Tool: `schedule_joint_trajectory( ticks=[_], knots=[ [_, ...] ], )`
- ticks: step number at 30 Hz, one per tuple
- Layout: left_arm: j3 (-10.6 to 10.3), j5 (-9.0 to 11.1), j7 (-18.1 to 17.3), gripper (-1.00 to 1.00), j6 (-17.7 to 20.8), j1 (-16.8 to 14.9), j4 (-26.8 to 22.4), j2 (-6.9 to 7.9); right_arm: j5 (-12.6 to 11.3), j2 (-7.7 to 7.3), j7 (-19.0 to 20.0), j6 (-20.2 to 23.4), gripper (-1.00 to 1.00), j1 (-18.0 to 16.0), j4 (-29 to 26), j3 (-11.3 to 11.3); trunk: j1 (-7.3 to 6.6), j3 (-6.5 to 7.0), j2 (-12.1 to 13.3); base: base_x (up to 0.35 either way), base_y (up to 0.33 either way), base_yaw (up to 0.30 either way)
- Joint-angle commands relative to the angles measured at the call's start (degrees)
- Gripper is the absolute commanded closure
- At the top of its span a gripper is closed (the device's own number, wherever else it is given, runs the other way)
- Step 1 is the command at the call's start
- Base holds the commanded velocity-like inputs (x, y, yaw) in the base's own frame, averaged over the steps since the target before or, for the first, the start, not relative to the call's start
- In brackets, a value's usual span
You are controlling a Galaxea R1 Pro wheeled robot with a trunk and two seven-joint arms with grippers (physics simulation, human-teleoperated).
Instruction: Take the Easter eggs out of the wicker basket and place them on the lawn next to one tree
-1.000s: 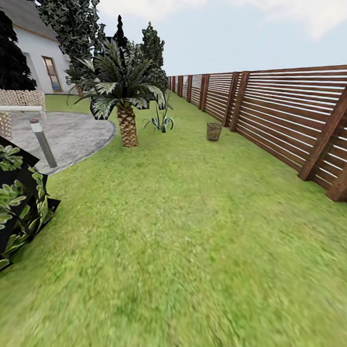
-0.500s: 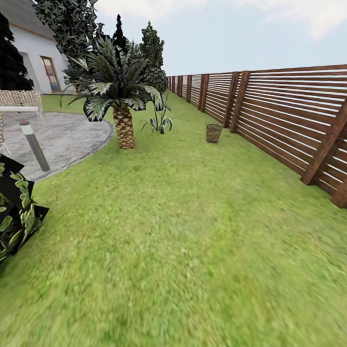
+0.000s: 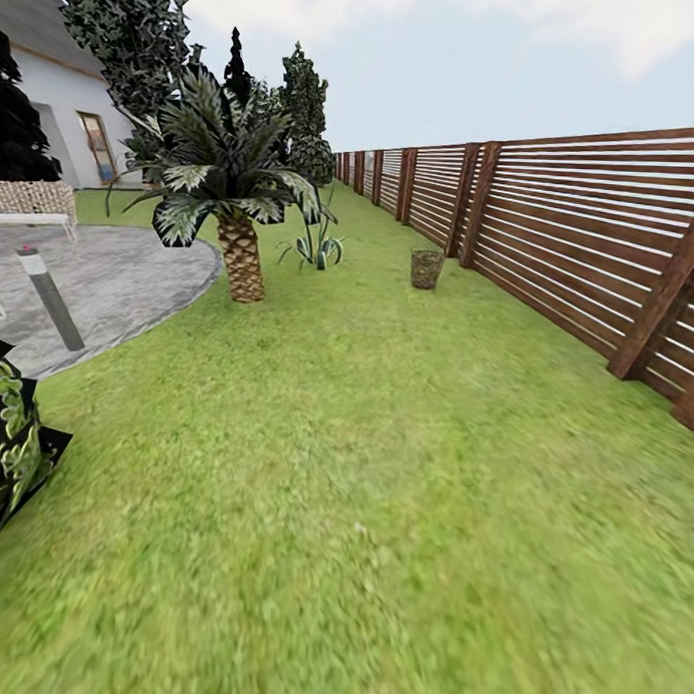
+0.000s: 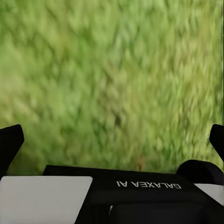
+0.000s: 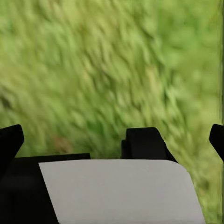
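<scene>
Wicker basket (image 3: 426, 269): stands far ahead on the lawn (image 3: 381, 508), close to the slat fence (image 3: 591, 235).
Eggs: hidden inside, or too small to tell.
Handling (judged): eggs light, smooth, rounded, likely to slip; grip across the widest part.
Left gripper (image 4: 112, 140): jaws spread wide, empty, over grass.
Right gripper (image 5: 112, 140): jaws likewise apart, empty.
Trees: pale-trunked one not made out; a palm (image 3: 228, 183) stands left.

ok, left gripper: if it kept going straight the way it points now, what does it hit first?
Most likely the lawn. The left gripper looks along its open fingers at bare grass, with nothing between them. How far off the grass lies is unclear.
</scene>
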Motion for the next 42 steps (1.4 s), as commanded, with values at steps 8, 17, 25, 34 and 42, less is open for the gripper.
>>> schedule_joint_trajectory(
  ticks=[8, 17, 25, 34, 42],
  knots=[
    [0.09, 0.51, -0.24, -1.0, 0.13, -0.06, 0.09, -0.1, -0.28, -0.16, -0.11, -0.39, -1.0, -0.05, 0.13, 0.03, 0.03, -0.05, -0.02, 0.313, -0.101, -0.132],
    [0.09, 0.5, -0.25, -1.0, 0.13, -0.09, 0.06, -0.15, -0.09, -0.07, -0.11, -0.4, -1.0, -0.06, 0.04, 0.03, 0.03, -0.05, -0.02, 0.313, -0.101, -0.182],
    [0.09, 0.44, -0.27, -1.0, 0.22, -0.06, 0.04, -0.22, -0.16, 0.04, -0.11, -0.33, -1.0, -0.05, 0.04, 0.03, 0.03, -0.05, -0.02, 0.313, -0.101, -0.007],
    [0.09, 0.45, -0.27, -1.0, 0.3, -0.06, 0.13, -0.18, -0.18, 0.08, -0.11, -0.31, -1.0, -0.06, 0.06, 0.11, 0.03, -0.05, -0.02, 0.313, -0.101, 0.0],
    [0.09, 0.41, -0.27, -1.0, 0.38, -0.08, 0.27, -0.18, -0.18, 0.08, -0.11, -0.31, -1.0, -0.06, 0.04, 0.1, 0.03, -0.05, -0.02, 0.313, -0.101, 0.0]
  ],
)
